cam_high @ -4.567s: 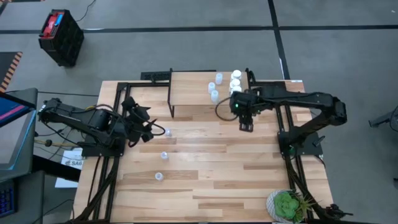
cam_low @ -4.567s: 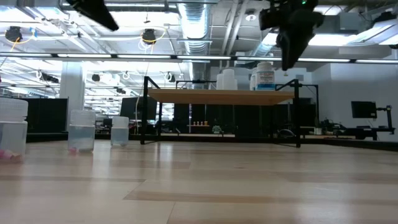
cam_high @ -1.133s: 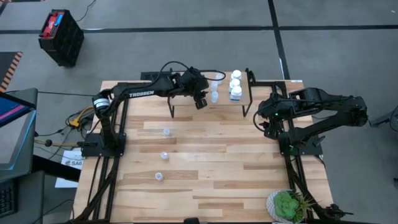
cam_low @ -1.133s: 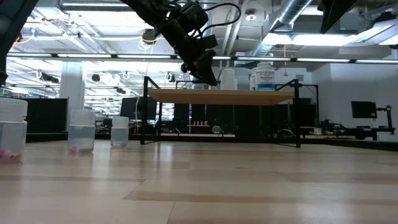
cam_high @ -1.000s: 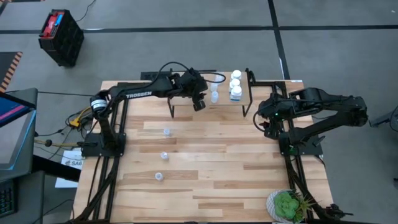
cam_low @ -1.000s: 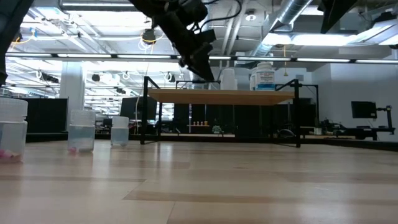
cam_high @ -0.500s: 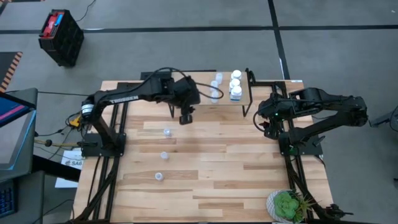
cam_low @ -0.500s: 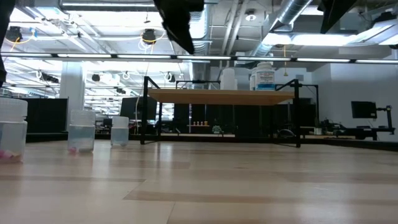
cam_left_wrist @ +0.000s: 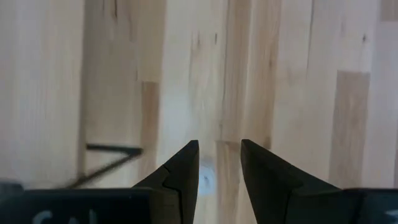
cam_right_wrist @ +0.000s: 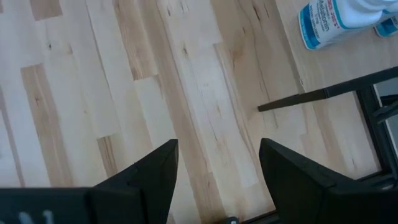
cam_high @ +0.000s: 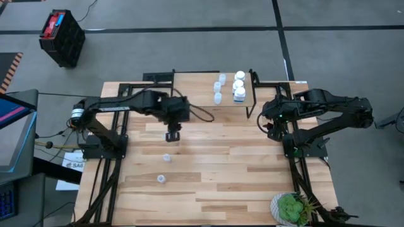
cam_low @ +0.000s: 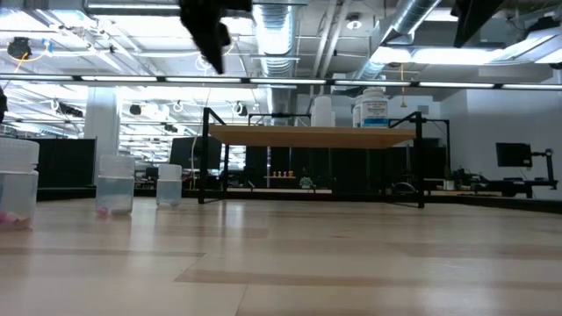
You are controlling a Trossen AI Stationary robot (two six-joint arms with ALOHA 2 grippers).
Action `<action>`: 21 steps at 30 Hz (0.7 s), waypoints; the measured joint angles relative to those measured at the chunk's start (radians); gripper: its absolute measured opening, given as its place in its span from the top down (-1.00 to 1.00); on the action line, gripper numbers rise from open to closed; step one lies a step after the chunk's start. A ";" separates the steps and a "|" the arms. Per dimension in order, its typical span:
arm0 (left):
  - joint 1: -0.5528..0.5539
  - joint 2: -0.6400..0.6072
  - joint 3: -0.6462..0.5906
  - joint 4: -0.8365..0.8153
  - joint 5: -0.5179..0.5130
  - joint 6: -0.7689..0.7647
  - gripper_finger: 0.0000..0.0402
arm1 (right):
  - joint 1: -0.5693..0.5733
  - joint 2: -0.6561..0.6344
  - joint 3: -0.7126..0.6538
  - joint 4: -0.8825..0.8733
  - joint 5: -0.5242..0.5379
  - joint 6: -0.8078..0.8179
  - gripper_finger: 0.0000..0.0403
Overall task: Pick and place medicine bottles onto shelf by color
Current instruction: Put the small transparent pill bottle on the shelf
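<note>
The shelf (cam_high: pixel 211 89) stands at the far edge of the table (cam_high: pixel 252 183), a light board on thin black legs. On it are six bottles. Three small pale-blue bottles (cam_high: pixel 218 87) sit in a short row near the middle of the board. Just to their right, three larger white bottles (cam_high: pixel 238 85) stand in a second row, close to the shelf's right end. In the low view one white bottle with a dark label (cam_low: pixel 373 107) is upright on the board.

Two loose pale-blue bottles show on the bare tabletop in front of the shelf, on the left half. One (cam_high: pixel 166 157) lies just below the left gripper, the other (cam_high: pixel 161 179) nearer the front edge. The low view shows three clear bottles (cam_low: pixel 115 184) standing upright at its left side.

Left gripper (cam_high: pixel 172 135) hangs over the table, in front of the shelf's left end and above the loose bottles. Its fingers are a small way apart and hold nothing; the wrist view shows a pale blur on the wood between their tips.

Right gripper (cam_high: pixel 269 126) waits off the shelf's right end, near its own base. Fingers wide apart, empty.

A green potted plant (cam_high: pixel 291 208) sits at the table's front right corner.
</note>
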 joint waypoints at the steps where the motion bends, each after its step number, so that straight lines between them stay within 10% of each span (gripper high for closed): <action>1: -0.004 -0.031 -0.035 0.007 0.000 -0.013 0.47 | 0.001 0.000 0.000 -0.001 0.000 0.008 -0.23; 12: -0.053 -0.453 -0.566 0.365 -0.006 -0.231 0.38 | 0.021 0.000 0.000 0.002 0.000 0.058 -0.23; 21: -0.058 -0.478 -0.707 0.399 -0.029 -0.248 -0.10 | 0.008 0.000 0.000 0.026 0.000 0.059 -0.23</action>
